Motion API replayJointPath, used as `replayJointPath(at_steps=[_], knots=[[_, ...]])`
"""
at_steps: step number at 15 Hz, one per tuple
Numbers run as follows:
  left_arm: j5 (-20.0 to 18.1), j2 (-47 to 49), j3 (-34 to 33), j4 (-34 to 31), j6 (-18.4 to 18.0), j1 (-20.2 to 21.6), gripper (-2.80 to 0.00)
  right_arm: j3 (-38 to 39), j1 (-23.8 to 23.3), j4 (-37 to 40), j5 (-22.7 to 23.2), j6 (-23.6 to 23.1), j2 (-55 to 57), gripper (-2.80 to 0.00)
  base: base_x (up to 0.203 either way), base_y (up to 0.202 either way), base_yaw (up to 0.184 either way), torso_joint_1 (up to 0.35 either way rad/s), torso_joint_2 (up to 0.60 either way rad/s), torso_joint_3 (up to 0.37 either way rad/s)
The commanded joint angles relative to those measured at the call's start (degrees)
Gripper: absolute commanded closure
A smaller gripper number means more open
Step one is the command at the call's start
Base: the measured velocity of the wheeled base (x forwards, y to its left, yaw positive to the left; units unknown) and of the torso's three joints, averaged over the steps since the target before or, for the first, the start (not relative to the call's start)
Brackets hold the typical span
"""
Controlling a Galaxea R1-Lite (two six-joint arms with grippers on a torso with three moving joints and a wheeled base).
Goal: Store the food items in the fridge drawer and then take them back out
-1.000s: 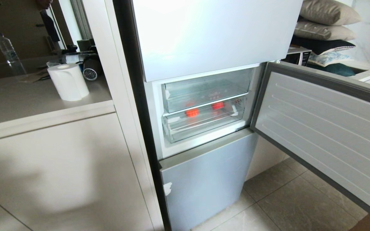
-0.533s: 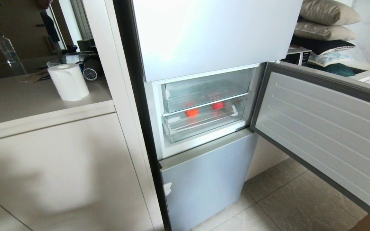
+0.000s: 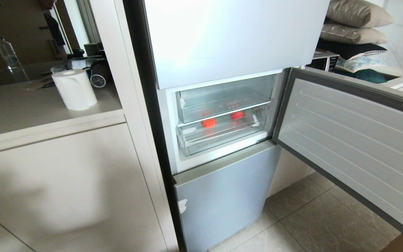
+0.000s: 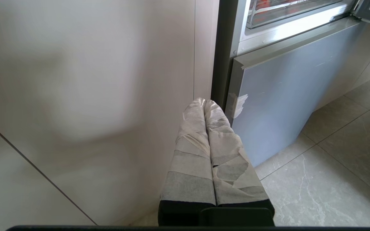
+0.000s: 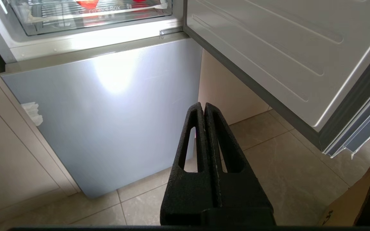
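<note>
Nearby, paper roll (image 3: 74, 88) on counter (image 3: 30, 112), pillows (image 3: 355, 24) behind open door (image 3: 355, 140).

Head view downward onto the open fridge; both low wrist views toward its lower door panel (image 5: 108, 109)

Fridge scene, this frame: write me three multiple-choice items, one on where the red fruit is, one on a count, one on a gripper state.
1. Where are the red fruits?
A. On the countertop
B. In the lower clear fridge drawer
C. On the floor

2. How many red fruits show through the drawer front?
A. One
B. Two
C. Four

3. How do the right gripper fingers stand?
A. Shut, holding nothing
B. Wide open
C. Shut on a fruit

Answers:
1 B, red shapes sit behind the drawer's clear front.
2 B, a second fruit lies further back.
3 A, its black fingers meet, hanging low before the lower fridge door.
</note>
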State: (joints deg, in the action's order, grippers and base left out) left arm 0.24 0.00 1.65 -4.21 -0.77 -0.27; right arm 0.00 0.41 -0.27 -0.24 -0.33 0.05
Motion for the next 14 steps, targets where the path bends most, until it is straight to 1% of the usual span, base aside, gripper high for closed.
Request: replayJointPath(at_steps=[1, 7, 9, 14], knots=[[0.0, 0.0, -0.1, 0.0, 0.0, 0.0, 0.0, 0.1, 0.0, 0.1, 0.0, 0.0, -0.1, 0.0, 0.0, 0.0, 0.0, 0.0, 0.0, 0.0], [0.0, 0.0, 0.0, 0.0, 0.0, 0.0, 0.0, 0.1, 0.0, 0.1, 0.0, 0.0, -0.1, 0.0, 0.0, 0.0, 0.0, 0.0, 0.0, 0.0], [0.0, 0.0, 0.0, 0.0, 0.0, 0.0, 0.0, 0.1, 0.0, 0.1, 0.0, 0.1, -0.1, 0.0, 0.007, -0.006, 0.127, 0.008, 0.0, 0.0], [0.0, 0.0, 0.0, 0.0, 0.0, 0.0, 0.0, 0.1, 0.0, 0.1, 0.0, 0.1, -0.1, 0.0, 0.001, -0.009, 0.172, 0.002, 0.0, 0.003]])
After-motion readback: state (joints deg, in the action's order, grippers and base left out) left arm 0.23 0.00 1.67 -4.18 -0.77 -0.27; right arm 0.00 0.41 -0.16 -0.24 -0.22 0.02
